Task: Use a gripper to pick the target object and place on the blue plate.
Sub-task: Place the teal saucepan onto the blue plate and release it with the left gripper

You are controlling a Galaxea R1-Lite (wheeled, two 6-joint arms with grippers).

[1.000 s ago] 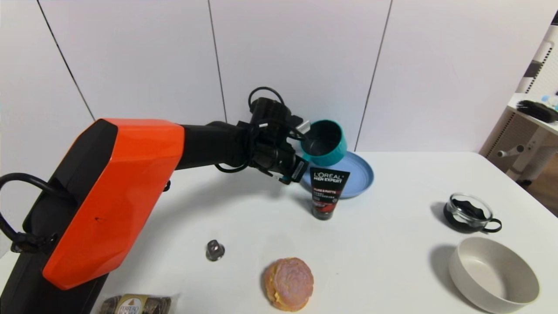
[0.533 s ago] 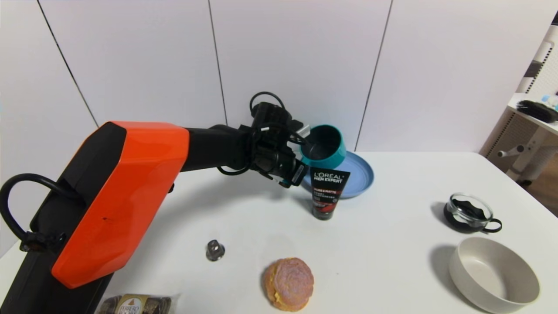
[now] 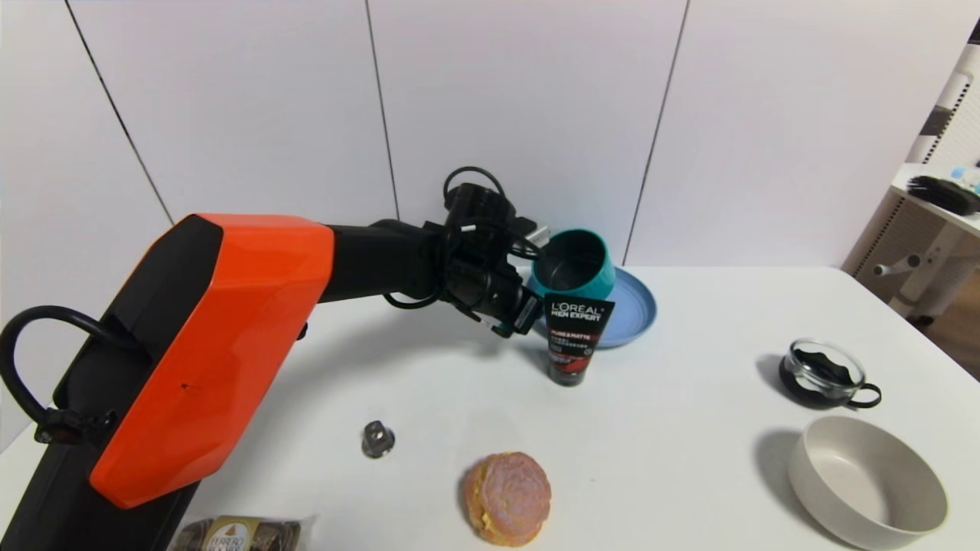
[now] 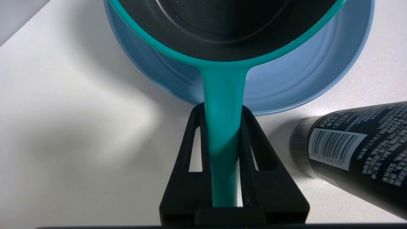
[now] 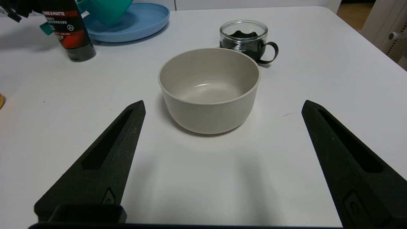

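Orange-and-black casing on the left arm [image 3: 214, 344], reaching in from the left, and its left gripper [image 4: 222, 108] has the teal saucepan's handle [image 4: 224, 127] pinched tight. Next along, the teal saucepan [image 3: 574, 268] is tipped over the blue plate [image 3: 639, 306], so I'd call this the placing step. Next move: level it, lower gently, then let go, minding the L'Oréal Men Expert tube [image 3: 574, 337] just beside. Far right, the right gripper [image 5: 222, 106] is parked wide open by the beige bowl [image 5: 210, 92].

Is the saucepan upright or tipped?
Tipped: the head view shows the teal saucepan with its dark opening leaning toward the camera.
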